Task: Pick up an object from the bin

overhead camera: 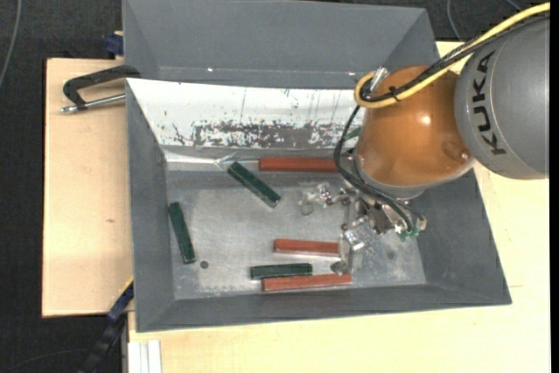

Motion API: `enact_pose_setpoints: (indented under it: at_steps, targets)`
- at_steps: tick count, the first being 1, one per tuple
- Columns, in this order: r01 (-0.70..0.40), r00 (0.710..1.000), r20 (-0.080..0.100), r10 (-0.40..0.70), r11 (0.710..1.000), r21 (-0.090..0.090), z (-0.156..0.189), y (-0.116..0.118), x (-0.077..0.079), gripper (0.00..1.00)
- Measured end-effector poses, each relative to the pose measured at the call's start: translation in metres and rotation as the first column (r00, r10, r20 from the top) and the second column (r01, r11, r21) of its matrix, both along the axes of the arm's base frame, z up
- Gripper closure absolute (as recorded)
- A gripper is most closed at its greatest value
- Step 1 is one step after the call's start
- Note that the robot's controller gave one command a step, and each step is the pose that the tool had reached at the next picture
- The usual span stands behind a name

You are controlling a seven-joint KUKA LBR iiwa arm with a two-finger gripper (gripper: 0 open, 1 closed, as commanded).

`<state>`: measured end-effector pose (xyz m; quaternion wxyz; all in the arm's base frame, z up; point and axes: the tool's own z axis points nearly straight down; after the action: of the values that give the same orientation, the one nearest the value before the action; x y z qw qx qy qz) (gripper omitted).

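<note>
Grey bin (262,39) | gripper (353,251) at right end of flat red-brown bar (301,247)

The grey metal bin (223,227) has sloping walls and a flat, scuffed floor, and six slim bars lie flat on it. A dark green bar (182,231) lies near the left wall, well apart from the others. A tilted dark green bar (254,184) lies toward the back, just beside a red-brown bar (297,163) along the back wall. Nearer the front lie a middle red-brown bar (306,247), a short dark green bar (280,271) and, just beside it, a front red-brown bar (306,281).
</note>
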<state>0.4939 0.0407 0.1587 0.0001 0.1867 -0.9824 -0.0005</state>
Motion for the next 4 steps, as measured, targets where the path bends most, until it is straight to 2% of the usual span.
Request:
enact_pose_setpoints:
  at_steps: [1,2,4]
  targets:
    - [-0.033,0.999,0.001,0.033,0.999,0.0,-0.088,-0.002,0.003,0.0]
    - [0.098,0.995,0.002,-0.098,0.995,0.002,-0.086,-0.026,0.008,1.0]
    - [0.098,0.995,0.002,-0.098,0.995,0.002,-0.083,-0.026,0.008,1.0]
